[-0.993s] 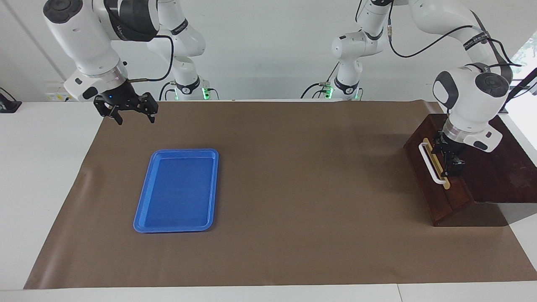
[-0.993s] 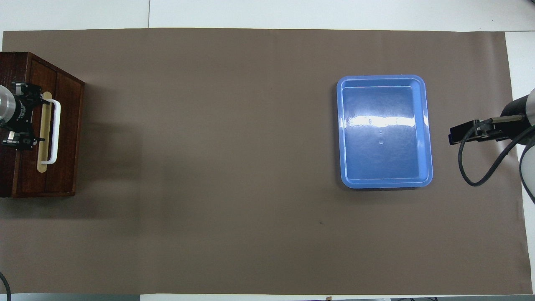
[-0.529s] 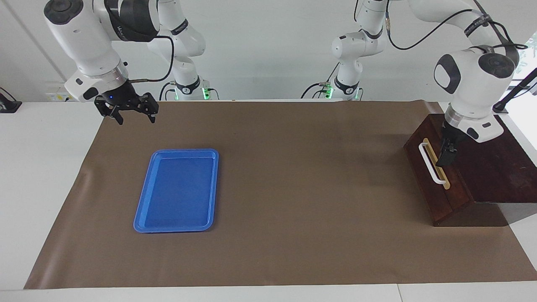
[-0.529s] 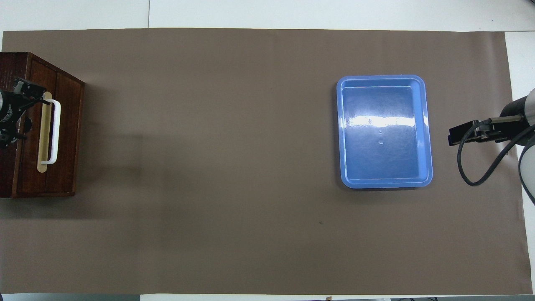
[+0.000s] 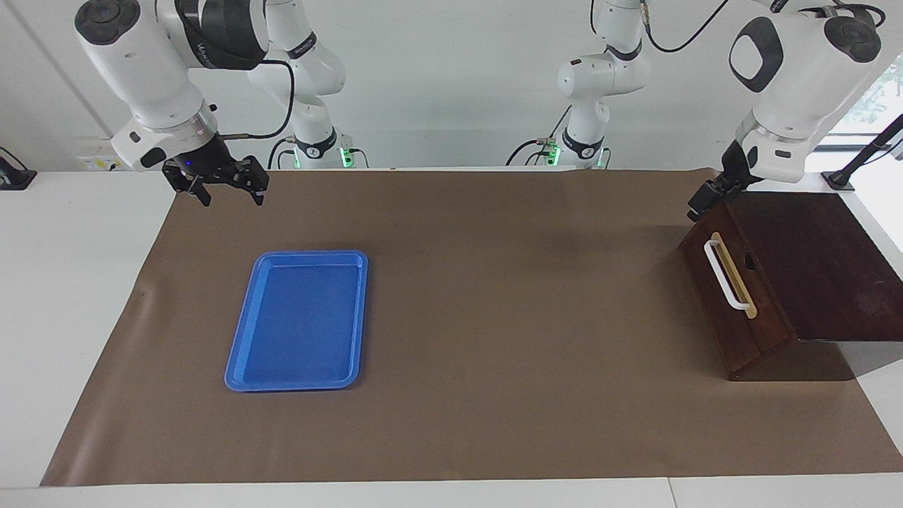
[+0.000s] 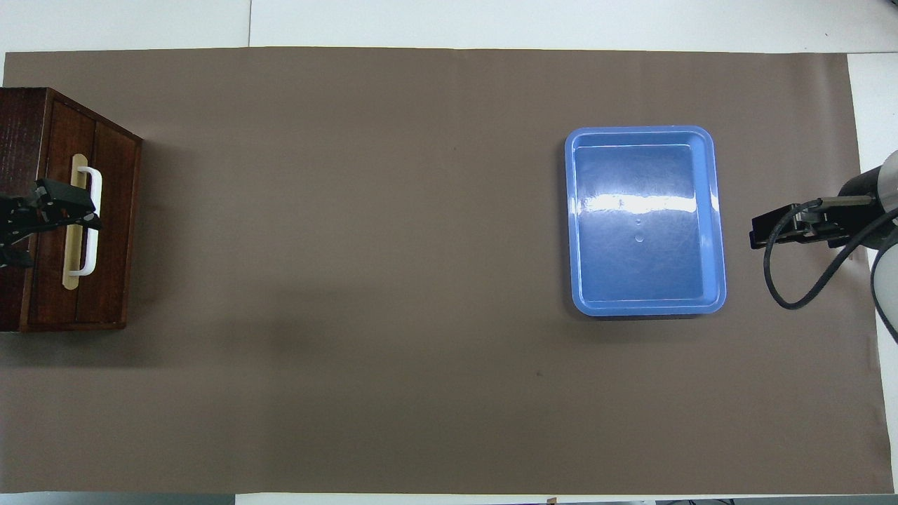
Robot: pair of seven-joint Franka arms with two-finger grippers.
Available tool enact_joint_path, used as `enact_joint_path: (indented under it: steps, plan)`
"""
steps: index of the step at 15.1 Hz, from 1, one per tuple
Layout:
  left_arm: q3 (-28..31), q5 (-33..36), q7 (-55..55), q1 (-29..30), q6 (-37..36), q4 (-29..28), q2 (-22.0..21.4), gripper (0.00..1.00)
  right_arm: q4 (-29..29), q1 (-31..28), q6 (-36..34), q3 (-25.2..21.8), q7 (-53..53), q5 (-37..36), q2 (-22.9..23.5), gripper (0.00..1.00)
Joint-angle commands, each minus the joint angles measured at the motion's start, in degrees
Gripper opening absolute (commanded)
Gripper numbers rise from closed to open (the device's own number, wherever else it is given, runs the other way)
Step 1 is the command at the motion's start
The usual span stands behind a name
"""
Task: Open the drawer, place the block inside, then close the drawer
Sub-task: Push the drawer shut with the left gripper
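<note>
A shut drawer (image 5: pixel 734 286), fronted by a white handle (image 5: pixel 726 275), is seen in a dark wooden box (image 5: pixel 811 268) at the left arm's end of a brown mat (image 5: pixel 494 317). The left gripper (image 5: pixel 705 197) is held in the air over the middle of the box, by the handle, empty, its fingers spread. The right gripper (image 5: pixel 226 185) is raised over the middle of the mat's other end, released and empty. A blue tray (image 5: pixel 300 321) lies well apart from the box, with bare mat between. The block is nowhere to be seen.
</note>
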Motion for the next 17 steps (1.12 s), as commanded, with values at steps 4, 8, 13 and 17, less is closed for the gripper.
enact_joint_path:
  steps: [4, 8, 13, 17]
  plan:
    - [1.44, -0.89, 14.64, -3.73, -8.2, 7.62, 2.82, 1.0, -1.35, -0.1, -0.07, 0.26, 1.09, 0.77, -1.47, 1.0]
    - [1.27, -0.45, 18.87, -5.04, -7.7, 10.1, 3.87, 1.0, -1.35, -0.1, 0.11, 0.26, 1.44, 0.77, -1.47, 1.0]
    - [1.27, -0.28, 18.87, -5.66, -6.19, 9.92, 3.61, 1.0, -1.35, -0.1, 0.29, 0.35, 2.4, 0.77, -1.38, 1.0]
    - [1.35, -0.01, 18.87, -5.66, -4.51, 8.43, 3.52, 1.0, -1.35, -0.1, 0.29, 0.35, 3.37, 0.77, -1.38, 1.0]
